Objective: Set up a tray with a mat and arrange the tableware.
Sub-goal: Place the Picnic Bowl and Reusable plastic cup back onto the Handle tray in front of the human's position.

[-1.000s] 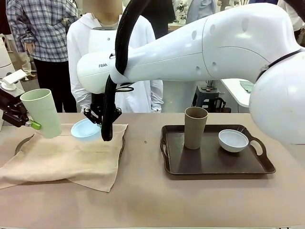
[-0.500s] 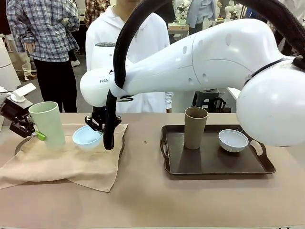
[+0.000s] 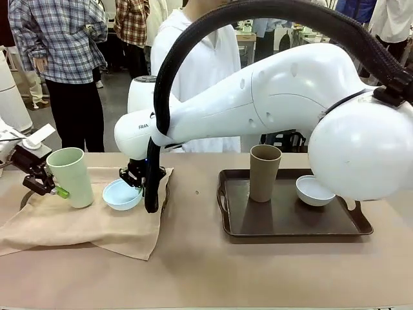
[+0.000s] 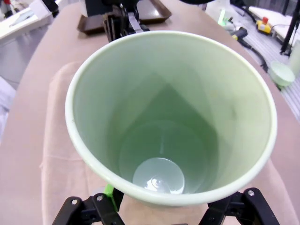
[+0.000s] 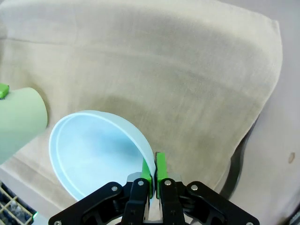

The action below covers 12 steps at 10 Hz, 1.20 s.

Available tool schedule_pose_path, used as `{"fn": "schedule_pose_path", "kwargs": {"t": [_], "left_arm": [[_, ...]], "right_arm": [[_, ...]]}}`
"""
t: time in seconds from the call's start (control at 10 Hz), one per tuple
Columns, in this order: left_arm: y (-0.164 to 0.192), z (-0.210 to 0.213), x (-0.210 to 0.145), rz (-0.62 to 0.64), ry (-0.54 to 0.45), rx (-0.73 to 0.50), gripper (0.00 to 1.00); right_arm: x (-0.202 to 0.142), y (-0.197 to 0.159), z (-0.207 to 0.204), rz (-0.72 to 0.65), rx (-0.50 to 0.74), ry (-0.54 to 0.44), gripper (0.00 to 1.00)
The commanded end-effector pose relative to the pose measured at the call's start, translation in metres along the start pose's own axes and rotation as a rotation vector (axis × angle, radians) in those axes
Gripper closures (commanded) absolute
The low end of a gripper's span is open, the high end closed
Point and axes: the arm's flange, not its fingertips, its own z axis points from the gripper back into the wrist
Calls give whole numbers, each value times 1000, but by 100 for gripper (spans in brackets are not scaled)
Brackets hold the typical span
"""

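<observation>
- Left hand (image 3: 57,189) comes in from the table's left edge, clamped round the lower wall of the pale green cup (image 3: 72,177).
- The cup stands mouth up, leaning slightly, with its base down at the beige mat (image 3: 84,223).
- From the left wrist we look straight down into the cup (image 4: 168,117), with the black fingers (image 4: 89,208) on either side.
- Right hand (image 3: 134,177) reaches across the middle, its green pads (image 5: 161,171) pinched on the rim of the light blue bowl (image 5: 93,154).
- The bowl (image 3: 121,195) hangs tilted low over the mat, just beside the green cup. I can't tell whether it touches.
- A dark rim (image 3: 166,194) peeks out from under the mat's right edge.
- On the right, the brown tray (image 3: 290,223) holds the brown cup (image 3: 264,173), upright, and the white bowl (image 3: 315,190).
</observation>
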Motion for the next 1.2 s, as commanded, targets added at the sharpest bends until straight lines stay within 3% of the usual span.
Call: {"fn": "schedule_pose_path", "kwargs": {"t": [0.0, 0.1, 0.2, 0.3, 0.4, 0.5, 0.6, 0.7, 0.9, 1.0, 1.1], "left_arm": [[4, -5, -6, -61, -36, 37, 18], [5, -8, -6, -83, -57, 45, 18], [5, -7, -6, -81, -59, 41, 0], [6, -6, -5, -77, -63, 36, 0], [5, -4, -4, -65, -65, 36, 0], [5, -3, -4, -40, -50, 37, 0], [6, 1, -4, -23, -43, 38, 0], [7, 6, -4, -14, -34, 42, 0], [7, 22, -1, 22, 3, 51, 0], [3, 31, 5, 45, 70, 33, 0], [-3, 41, 16, 76, 156, 1, 0]], "right_arm": [[-3, -5, -6, 13, 26, -8, 95], [-4, -6, -7, 21, 26, -12, 95], [-4, -6, -6, 29, 32, -9, 52], [-4, -7, -4, 30, 22, -8, 35], [-5, -6, -1, 23, 13, -7, 32], [-7, -7, 3, 21, 12, -7, 15], [-9, -7, 9, 19, 1, -11, 12], [-11, -7, 15, 19, -3, -20, 0], [-17, -9, 29, 20, -12, -38, 0], [-22, -11, 41, 15, -18, -61, 20], [-26, -13, 52, 10, -28, -83, 10]]}}
